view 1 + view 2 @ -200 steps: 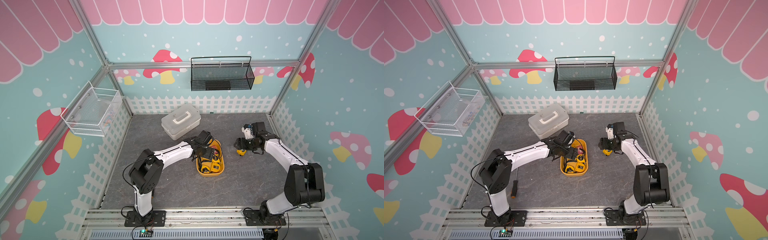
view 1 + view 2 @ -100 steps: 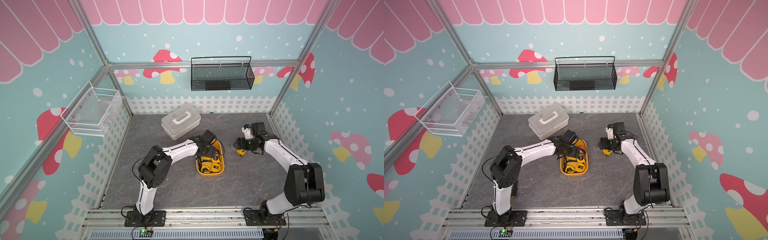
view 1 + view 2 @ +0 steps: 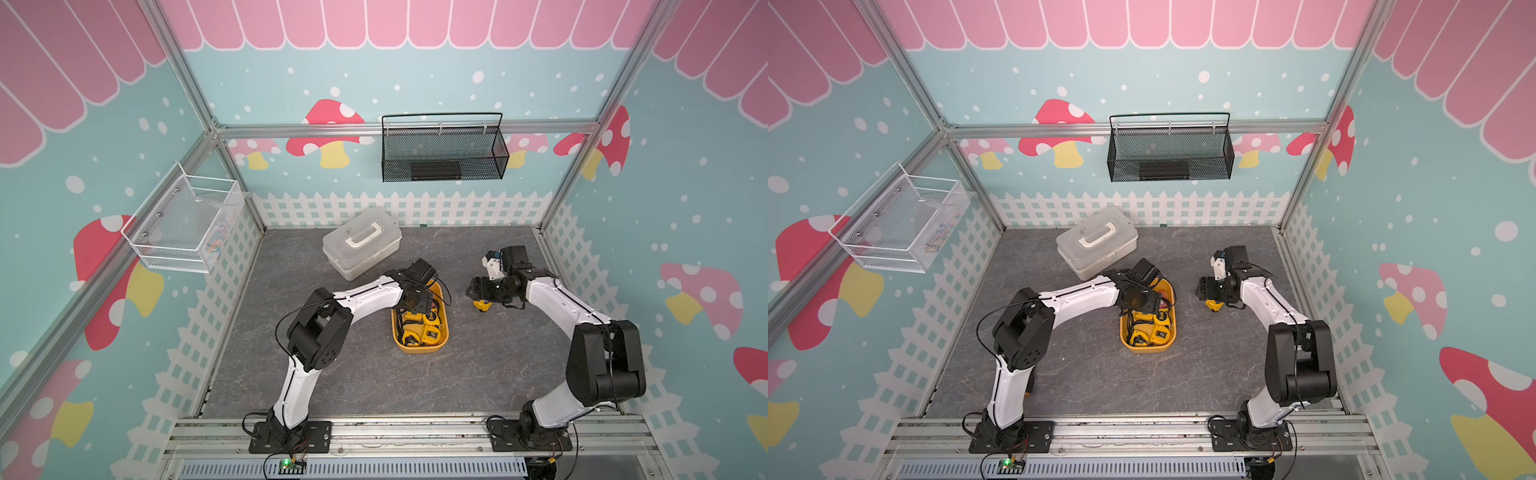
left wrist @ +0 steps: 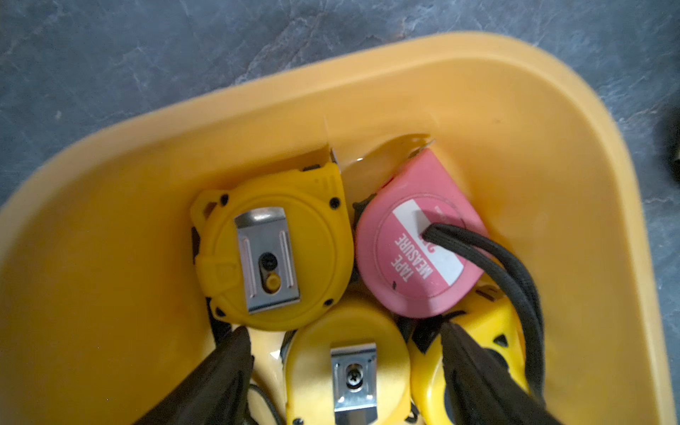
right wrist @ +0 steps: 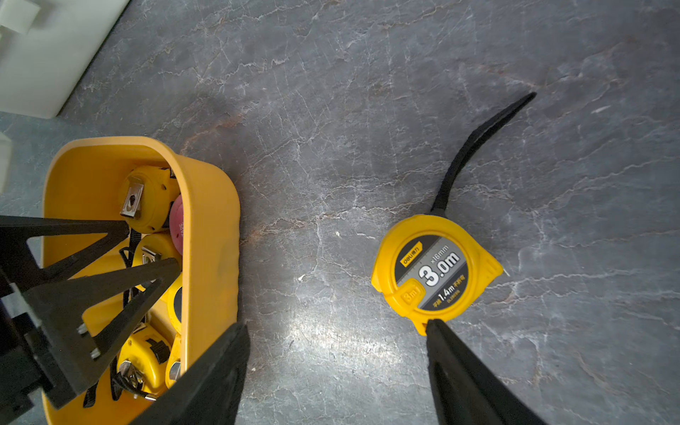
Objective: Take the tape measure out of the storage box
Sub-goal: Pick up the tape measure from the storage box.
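The yellow-orange storage box (image 3: 419, 348) (image 3: 1148, 348) sits mid-table holding several tape measures. My left gripper (image 4: 343, 328) (image 3: 409, 309) reaches down into the box, open. Its fingers stand on either side of a yellow tape measure with a metal clip (image 4: 349, 360), with a gap on one side. Beyond it lie another clipped yellow tape measure (image 4: 272, 254) and a pink tape measure (image 4: 415, 250). My right gripper (image 5: 335, 325) (image 3: 476, 291) hangs open over the bare table right of the box. A yellow 3.0 m tape measure (image 5: 430, 268) (image 3: 481, 305) lies on the table by one fingertip.
A white lidded case (image 3: 361, 241) stands just behind the box, close to the left arm. A black mesh basket (image 3: 442, 153) hangs on the back wall and a white wire basket (image 3: 183, 224) on the left wall. White picket fencing rings the grey table.
The left arm's elbow has swung in toward the box and its gripper has sunk lower among the tape measures. The right arm and the tape measure on the table have not moved.
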`<state>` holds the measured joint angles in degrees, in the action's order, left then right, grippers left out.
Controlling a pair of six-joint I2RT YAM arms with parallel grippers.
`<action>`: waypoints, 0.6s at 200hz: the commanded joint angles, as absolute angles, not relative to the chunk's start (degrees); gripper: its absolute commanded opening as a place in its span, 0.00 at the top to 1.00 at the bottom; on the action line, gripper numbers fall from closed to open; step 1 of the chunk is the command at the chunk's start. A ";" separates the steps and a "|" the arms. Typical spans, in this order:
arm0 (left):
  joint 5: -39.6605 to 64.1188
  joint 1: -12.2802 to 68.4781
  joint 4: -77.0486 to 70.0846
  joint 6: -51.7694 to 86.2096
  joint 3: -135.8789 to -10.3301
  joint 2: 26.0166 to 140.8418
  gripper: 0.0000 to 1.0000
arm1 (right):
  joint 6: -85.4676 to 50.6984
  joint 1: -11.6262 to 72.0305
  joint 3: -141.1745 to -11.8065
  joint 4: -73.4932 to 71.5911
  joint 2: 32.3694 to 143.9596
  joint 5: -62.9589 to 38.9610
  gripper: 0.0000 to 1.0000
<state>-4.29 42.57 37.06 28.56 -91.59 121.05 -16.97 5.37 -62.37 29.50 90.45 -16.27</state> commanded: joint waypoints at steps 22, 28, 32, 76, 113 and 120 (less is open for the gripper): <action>-6.00 42.39 42.36 30.06 -92.29 124.32 0.18 | -17.23 5.89 -61.33 29.18 91.77 -16.57 0.24; -6.15 42.37 42.71 30.18 -92.39 124.32 0.18 | -17.23 5.87 -61.25 29.12 91.96 -16.69 0.24; -6.35 42.43 42.95 30.23 -92.40 124.32 0.18 | -17.23 5.91 -61.26 29.09 92.05 -16.78 0.24; -7.43 42.37 45.82 30.87 -93.16 125.08 0.21 | -17.14 5.97 -61.09 28.83 92.72 -17.04 0.24; -8.04 42.37 46.85 31.64 -92.82 124.77 0.23 | -16.96 5.97 -60.93 28.65 93.15 -17.13 0.24; -8.08 42.36 46.92 31.66 -92.86 124.70 0.24 | -16.96 5.90 -60.84 28.61 93.25 -17.14 0.24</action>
